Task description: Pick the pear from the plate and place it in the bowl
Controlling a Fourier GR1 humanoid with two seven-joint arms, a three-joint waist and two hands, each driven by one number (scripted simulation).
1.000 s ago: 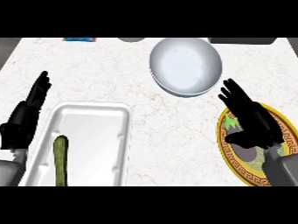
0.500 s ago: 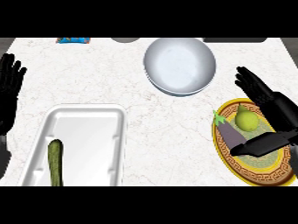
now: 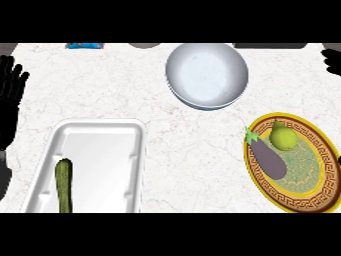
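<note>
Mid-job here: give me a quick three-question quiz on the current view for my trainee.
1. True or false: the pear lies in the bowl.
2. What lies beside the pear on the plate? A) eggplant B) carrot C) banana
3. Fill in: the cucumber lies in the white ____.

Key:
1. False; it is on the plate.
2. A, the eggplant.
3. tray.
</note>
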